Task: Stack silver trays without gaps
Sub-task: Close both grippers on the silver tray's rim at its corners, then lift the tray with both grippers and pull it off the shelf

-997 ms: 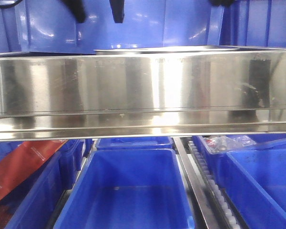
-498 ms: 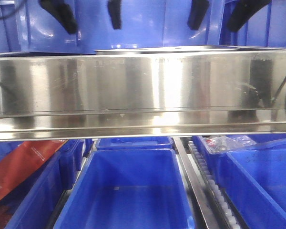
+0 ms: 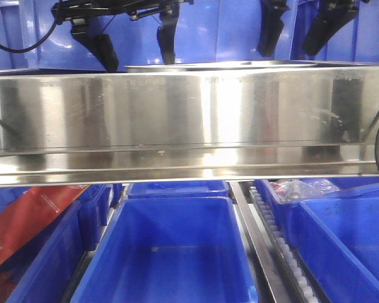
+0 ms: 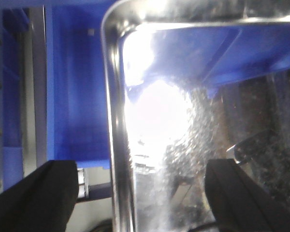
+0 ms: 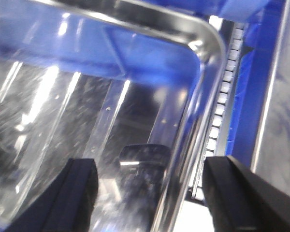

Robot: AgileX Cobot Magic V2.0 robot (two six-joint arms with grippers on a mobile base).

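Note:
A silver tray lies behind the long steel rail; only its thin rim shows in the front view. My left gripper hangs open just above the tray's left end, and my right gripper hangs open above its right end. Seen from the left wrist, the left gripper straddles the tray's left rim, one finger outside and one over the shiny floor. From the right wrist, the right gripper straddles the tray's right rim in the same way. Neither touches the tray that I can see.
A wide brushed-steel rail hides most of the tray in the front view. Deep blue bins sit below it, one holding a red packet. A roller track runs between bins. A tall blue bin stands behind the tray.
Both grippers have come down towards the tray. The right gripper, partly in view a second ago, now shows more at the top. Each stays open. The tray has not moved.

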